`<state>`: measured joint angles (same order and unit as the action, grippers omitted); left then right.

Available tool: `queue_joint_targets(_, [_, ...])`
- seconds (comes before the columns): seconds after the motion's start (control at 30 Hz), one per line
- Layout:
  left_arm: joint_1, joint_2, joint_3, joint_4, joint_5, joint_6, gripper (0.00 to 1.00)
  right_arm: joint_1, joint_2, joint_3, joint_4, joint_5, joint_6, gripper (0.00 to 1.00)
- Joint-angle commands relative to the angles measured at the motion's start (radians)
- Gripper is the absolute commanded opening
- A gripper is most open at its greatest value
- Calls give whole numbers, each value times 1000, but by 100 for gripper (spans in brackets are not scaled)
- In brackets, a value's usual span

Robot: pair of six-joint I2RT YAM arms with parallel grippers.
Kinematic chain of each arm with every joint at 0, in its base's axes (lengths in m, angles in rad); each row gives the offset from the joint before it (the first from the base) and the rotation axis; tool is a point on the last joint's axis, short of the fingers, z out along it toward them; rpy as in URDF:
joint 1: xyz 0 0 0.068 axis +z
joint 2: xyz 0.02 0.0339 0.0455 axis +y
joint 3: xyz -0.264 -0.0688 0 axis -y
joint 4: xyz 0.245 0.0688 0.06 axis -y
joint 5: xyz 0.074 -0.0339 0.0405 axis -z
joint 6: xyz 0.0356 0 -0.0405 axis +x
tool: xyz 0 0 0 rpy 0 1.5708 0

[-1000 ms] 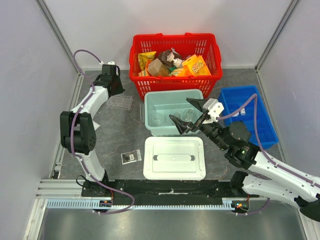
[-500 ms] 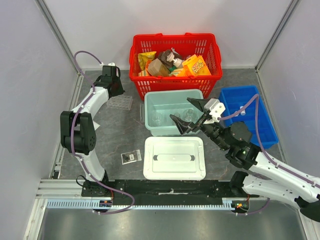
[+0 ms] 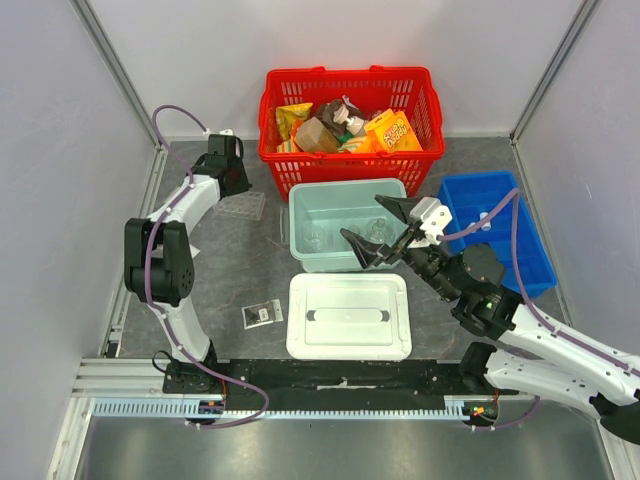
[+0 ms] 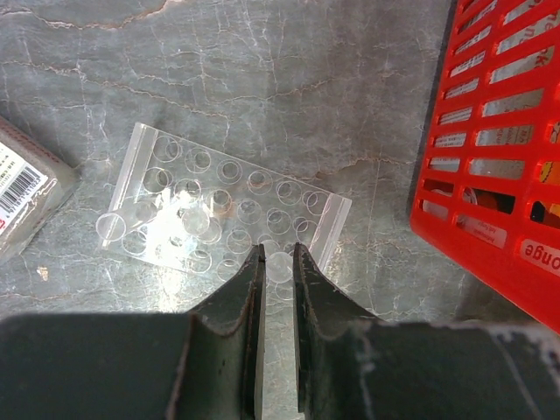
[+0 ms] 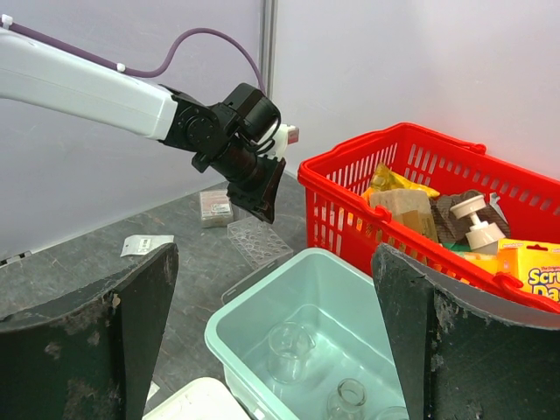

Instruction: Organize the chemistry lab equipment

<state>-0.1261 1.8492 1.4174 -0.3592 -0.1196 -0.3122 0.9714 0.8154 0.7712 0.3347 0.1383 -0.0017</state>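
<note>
Grey marbled tabletop [image 3: 230, 275], pale walls [image 3: 200, 50]. Left gripper [image 4: 277, 253]: jaws pinched on a thin clear tube, above clear well plate [image 4: 197, 210]. Right gripper [image 3: 360, 217]: jaws spread wide, empty, over green tub [image 3: 296, 228].

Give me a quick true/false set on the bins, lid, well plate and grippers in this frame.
1. The right gripper has its jaws wide open, holding nothing. True.
2. The green bin is empty. False: clear glass flasks stand in it.
3. The white lid sits on the green bin. False: it lies on the table, on the bin's near side.
4. The well plate lies flat on the table beside the red basket, below the left gripper. True.
5. The blue bin is left of the green bin. False: it is to its right.
</note>
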Motion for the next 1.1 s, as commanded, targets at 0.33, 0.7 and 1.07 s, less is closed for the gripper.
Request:
queue_joint_targets(0.33, [-10, 18, -23, 72, 11, 33, 8, 1, -22, 23, 38, 29, -20, 98])
queue_joint_targets(0.7, [-9, 44, -21, 75, 3, 38, 11, 1, -24, 23, 30, 37, -23, 98])
queue_joint_targets(1.07, [-10, 27, -12, 66, -2, 41, 34, 1, -24, 28, 13, 46, -14, 98])
